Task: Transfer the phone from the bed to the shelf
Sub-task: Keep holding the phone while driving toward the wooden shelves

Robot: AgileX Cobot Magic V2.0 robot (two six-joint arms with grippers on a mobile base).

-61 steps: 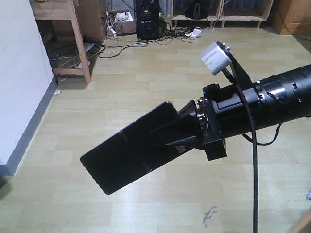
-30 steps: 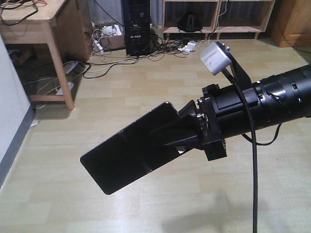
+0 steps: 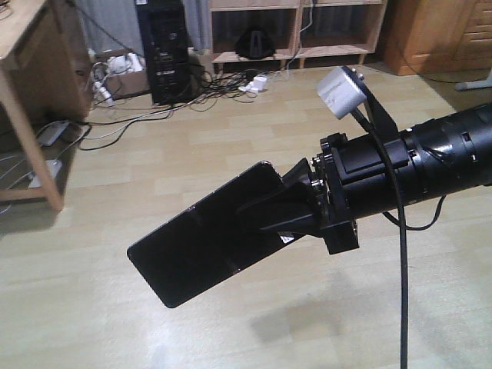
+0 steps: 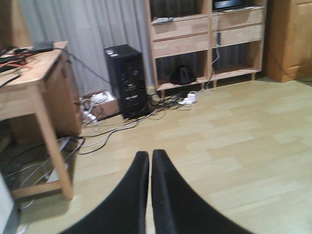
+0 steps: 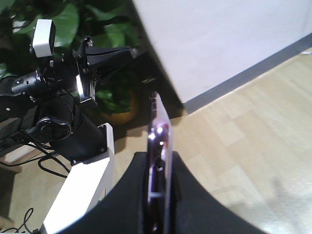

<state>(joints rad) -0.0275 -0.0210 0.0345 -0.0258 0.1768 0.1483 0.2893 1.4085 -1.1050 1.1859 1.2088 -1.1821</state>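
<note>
The phone (image 3: 196, 250), a long glossy black slab, hangs in the air over the wood floor with my right gripper (image 3: 265, 219) shut on one end. In the right wrist view the phone (image 5: 158, 124) shows edge-on, its pinkish rim pinched between the two black fingers of the right gripper (image 5: 157, 157). My left gripper (image 4: 150, 154) is shut with nothing in it, pointing across the room. The shelf (image 3: 296, 34) of pale wood stands at the far wall, also seen in the left wrist view (image 4: 204, 36). The bed is out of view.
A wooden desk (image 3: 34, 100) stands at the left with cables (image 3: 192, 88) and power strips spread on the floor beside it. A black computer tower (image 3: 165, 50) stands next to the shelf. An orange-brown cabinet (image 3: 438, 34) is at the back right. A potted plant (image 5: 109, 97) stands by a white wall (image 5: 219, 39).
The background has slid left in the front view: the white wall has left the frame, and the shelf and cabinet show more. The phone stays in the right gripper, unmoved in the frame.
</note>
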